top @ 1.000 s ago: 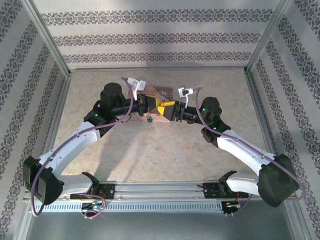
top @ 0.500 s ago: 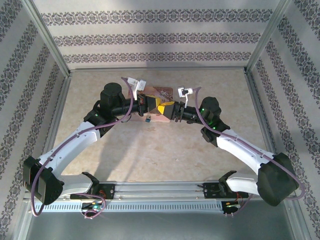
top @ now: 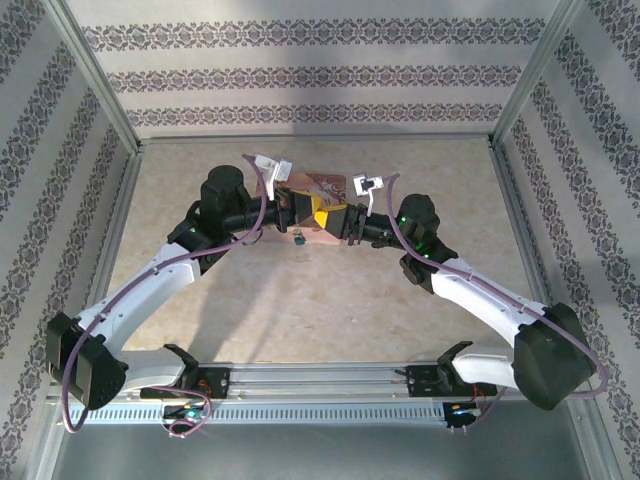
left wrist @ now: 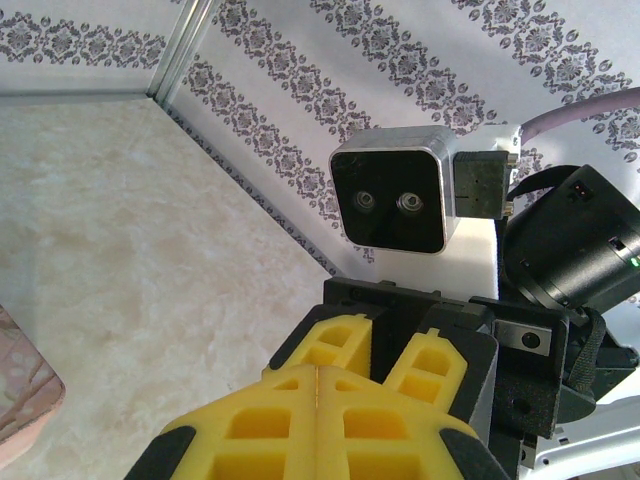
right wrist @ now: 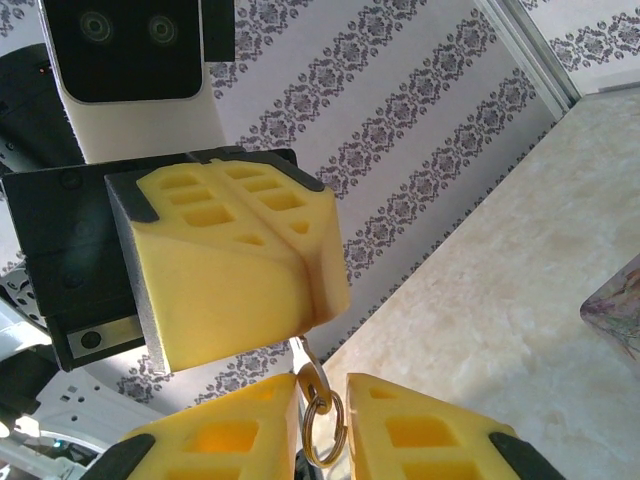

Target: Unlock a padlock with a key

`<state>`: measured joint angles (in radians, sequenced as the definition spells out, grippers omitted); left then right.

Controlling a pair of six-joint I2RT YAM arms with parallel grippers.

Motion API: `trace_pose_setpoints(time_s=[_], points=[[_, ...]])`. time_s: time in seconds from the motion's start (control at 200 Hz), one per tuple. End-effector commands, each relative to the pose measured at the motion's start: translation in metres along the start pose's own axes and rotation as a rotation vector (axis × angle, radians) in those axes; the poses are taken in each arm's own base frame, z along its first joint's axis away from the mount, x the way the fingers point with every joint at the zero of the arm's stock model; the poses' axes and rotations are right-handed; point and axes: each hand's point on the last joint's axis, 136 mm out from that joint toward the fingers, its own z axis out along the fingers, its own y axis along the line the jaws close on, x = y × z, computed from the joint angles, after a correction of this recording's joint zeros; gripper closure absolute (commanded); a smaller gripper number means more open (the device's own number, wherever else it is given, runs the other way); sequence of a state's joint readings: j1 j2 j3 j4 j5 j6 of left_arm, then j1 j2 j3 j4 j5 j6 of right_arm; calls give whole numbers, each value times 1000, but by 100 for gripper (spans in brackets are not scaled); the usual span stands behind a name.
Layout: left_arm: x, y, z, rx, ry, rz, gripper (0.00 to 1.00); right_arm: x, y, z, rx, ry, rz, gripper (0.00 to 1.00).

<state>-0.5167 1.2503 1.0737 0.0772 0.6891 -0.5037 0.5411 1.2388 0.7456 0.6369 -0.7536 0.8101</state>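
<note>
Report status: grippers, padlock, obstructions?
Left gripper shut on silver metal key ring. Right gripper straddles the ring, grip unclear. Tiny blue-bodied padlock lies ungripped at near edge of flat pink box.

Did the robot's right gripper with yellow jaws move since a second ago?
Yes. The right gripper has closed partway.

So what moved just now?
The right gripper closed partway. The right gripper now straddles the key ring. The left gripper stayed shut, with the ring hanging from its tip. The padlock and box stayed put.
</note>
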Motion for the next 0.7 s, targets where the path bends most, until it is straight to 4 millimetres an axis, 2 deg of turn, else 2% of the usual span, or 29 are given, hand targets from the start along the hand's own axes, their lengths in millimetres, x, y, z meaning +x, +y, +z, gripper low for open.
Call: trace_pose_setpoints(time_s=[0.0,0.345,0.695], points=[[-5,-9,-4,25,-6,34,100,-10,14,-2,-26,-34,-37,75],[-2,-8,-4,20,3,36,100,-12,12,-5,-17,-42,-39,76],[-3,-6,-4,12,-1,34,100,-10,8,-5,-6,-37,-27,87]])
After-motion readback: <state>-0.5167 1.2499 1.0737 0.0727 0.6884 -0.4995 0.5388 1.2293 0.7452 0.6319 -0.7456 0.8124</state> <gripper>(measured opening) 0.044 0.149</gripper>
